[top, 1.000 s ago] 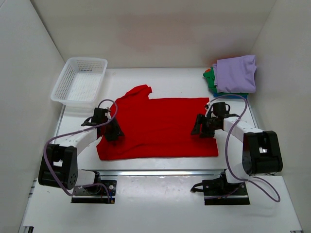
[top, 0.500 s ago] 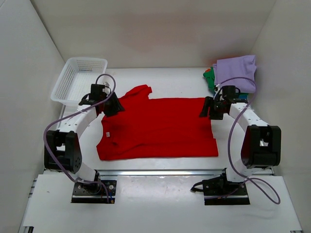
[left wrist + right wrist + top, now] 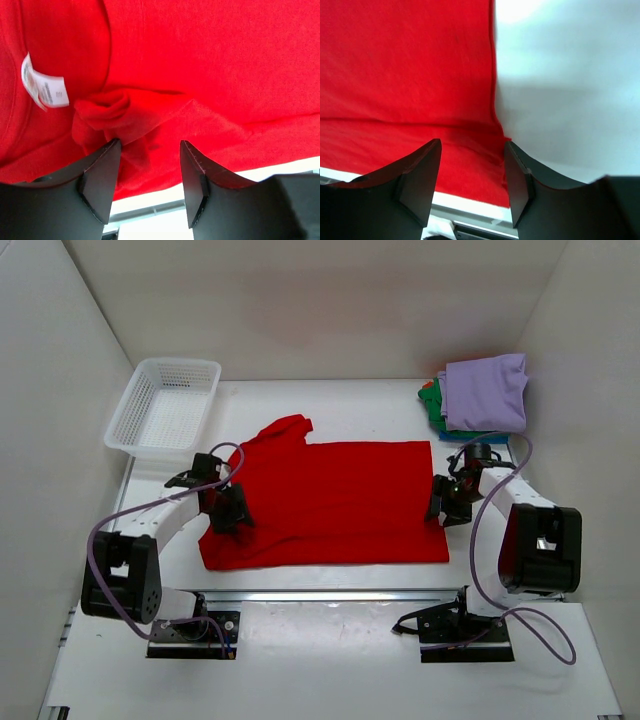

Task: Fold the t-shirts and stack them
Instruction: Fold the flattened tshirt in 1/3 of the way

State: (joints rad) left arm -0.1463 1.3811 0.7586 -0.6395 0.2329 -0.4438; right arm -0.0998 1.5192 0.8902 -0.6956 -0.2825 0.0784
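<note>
Risk of lopsided fold: jaws apart both sides, bunched red t-shirt point(image 3: 330, 500) between left jaws, thin edge between right jaws.

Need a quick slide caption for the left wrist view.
Left gripper open above a bunched fold of the red t-shirt, its white label off to one side.

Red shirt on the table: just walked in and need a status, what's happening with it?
The red t-shirt lies spread on the table. The left tool is open over its left side, the right tool open at its right edge; neither grips cloth. The folded shirts sit stacked at the far right.
</note>
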